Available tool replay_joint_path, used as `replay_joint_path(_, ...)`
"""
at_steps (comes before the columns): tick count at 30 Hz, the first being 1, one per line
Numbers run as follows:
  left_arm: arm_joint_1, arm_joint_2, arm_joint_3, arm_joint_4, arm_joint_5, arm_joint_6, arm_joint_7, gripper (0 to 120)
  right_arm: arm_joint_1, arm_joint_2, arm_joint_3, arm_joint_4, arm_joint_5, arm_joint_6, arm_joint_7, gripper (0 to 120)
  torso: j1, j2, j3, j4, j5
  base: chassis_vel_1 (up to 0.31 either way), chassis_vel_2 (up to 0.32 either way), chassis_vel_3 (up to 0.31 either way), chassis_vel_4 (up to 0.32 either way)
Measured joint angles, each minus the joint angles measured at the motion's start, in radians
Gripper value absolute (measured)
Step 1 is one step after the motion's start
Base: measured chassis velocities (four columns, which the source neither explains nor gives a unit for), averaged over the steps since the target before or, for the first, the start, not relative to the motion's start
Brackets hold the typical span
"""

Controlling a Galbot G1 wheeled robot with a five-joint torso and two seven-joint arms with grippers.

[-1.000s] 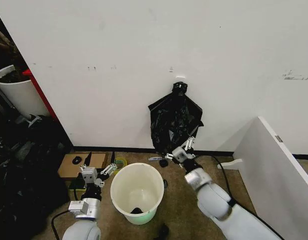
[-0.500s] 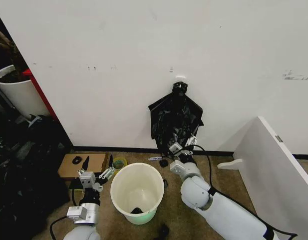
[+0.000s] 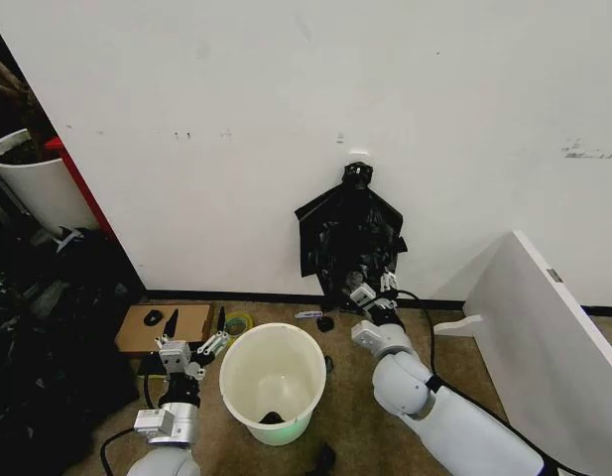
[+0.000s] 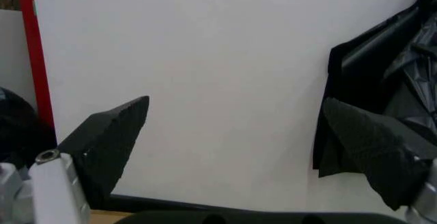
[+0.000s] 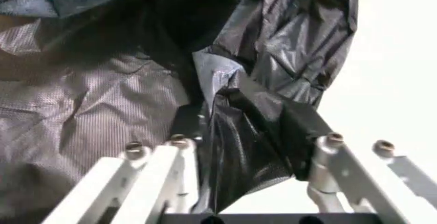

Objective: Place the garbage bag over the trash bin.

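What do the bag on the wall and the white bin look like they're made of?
The garbage bag looks like thin black plastic film: glossy, crumpled, with sharp creases and a fine embossed grain in the right wrist view. The right gripper is closing on a fold of it. The trash bin looks like moulded white plastic, with smooth walls, an even rim and a soft sheen. The left gripper waits open beside the bin.

Bag: lower edge hidden behind right end effector; cut off by the edges in both wrist views.
Bin: dark item at its bottom too small to identify.
Left end effector: finger bases cut off by the left wrist view's edge.
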Motion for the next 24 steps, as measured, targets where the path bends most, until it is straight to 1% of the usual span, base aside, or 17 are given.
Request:
replay_joint_path(1,-0.001,0.0,0.001,0.0,0.0,0.001,0.0,100,-0.007,-0.001,0.004,0.005,0.008,0.012,0.003,26,0.0,0.0,0.0,0.0,0.0,0.0,0.0,0.0,0.0)
replay_joint_path(5,-0.007,0.006,0.002,0.0,-0.001,0.005,0.0,100,-0.047,-0.005,0.029,0.038,0.049,0.092,0.016,8,0.0,0.0,0.0,-0.0001,0.0,0.0,0.0,0.0,0.0)
replay_joint_path(6,-0.007,0.006,0.002,0.0,-0.001,0.005,0.0,100,-0.047,-0.005,0.029,0.038,0.049,0.092,0.016,8,0.0,0.0,0.0,-0.0001,0.0,0.0,0.0,0.0,0.0)
replay_joint_path(8,-0.013,0.012,0.003,0.0,-0.002,0.007,0.0,100,-0.062,-0.005,0.041,0.054,0.083,0.132,0.02,0,0.0,0.0,0.0,0.0,0.0,0.0,0.0,0.0,0.0)
replay_joint_path(11,-0.03,0.033,0.009,0.002,-0.019,-0.006,0.008,100,-0.085,-0.001,0.052,0.081,0.182,0.26,0.025,0,0.0,0.0,0.0,0.0001,0.0,0.0,0.0,0.0,0.0)
replay_joint_path(13,-0.047,0.056,0.015,0.005,-0.035,-0.022,0.02,100,-0.101,0.005,0.059,0.1,0.268,0.366,0.013,0,0.0,0.0,0.0,0.0001,-0.0002,0.0,0.0,0.0,0.0)
replay_joint_path(14,-0.047,0.056,0.015,0.005,-0.035,-0.022,0.02,100,-0.101,0.005,0.059,0.1,0.268,0.366,0.013,0,0.0,0.0,0.0,0.0001,-0.0002,0.0,0.0,0.0,0.0)
replay_joint_path(15,-0.059,0.074,0.018,0.009,-0.048,-0.035,0.031,100,-0.109,0.008,0.063,0.112,0.319,0.411,0.002,0,0.0,0.0,0.0,-0.0001,0.0,0.0,0.0,0.0,0.0)
replay_joint_path(20,-0.12,0.131,0.031,0.04,-0.121,-0.095,0.087,100,-0.118,0.011,0.093,0.142,0.487,0.521,-0.049,0,0.0,0.0,0.0,0.0,-0.0002,0.0,0.0,0.0,0.0)
replay_joint_path(21,-0.138,0.146,0.035,0.048,-0.15,-0.112,0.106,100,-0.115,0.013,0.102,0.144,0.523,0.542,-0.06,0,0.0,0.0,0.0,-0.0001,-0.0003,0.0,0.0,0.0,0.0)
replay_joint_path(22,-0.138,0.146,0.035,0.048,-0.15,-0.112,0.106,100,-0.115,0.013,0.102,0.144,0.523,0.542,-0.06,0,0.0,0.0,0.0,-0.0001,-0.0003,0.0,0.0,0.0,0.0)
replay_joint_path(24,-0.162,0.171,0.041,0.057,-0.189,-0.137,0.129,100,-0.106,0.015,0.112,0.145,0.58,0.569,-0.07,0,0.0,0.0,0.0,-0.0001,-0.0001,0.0,0.0,0.0,0.0)
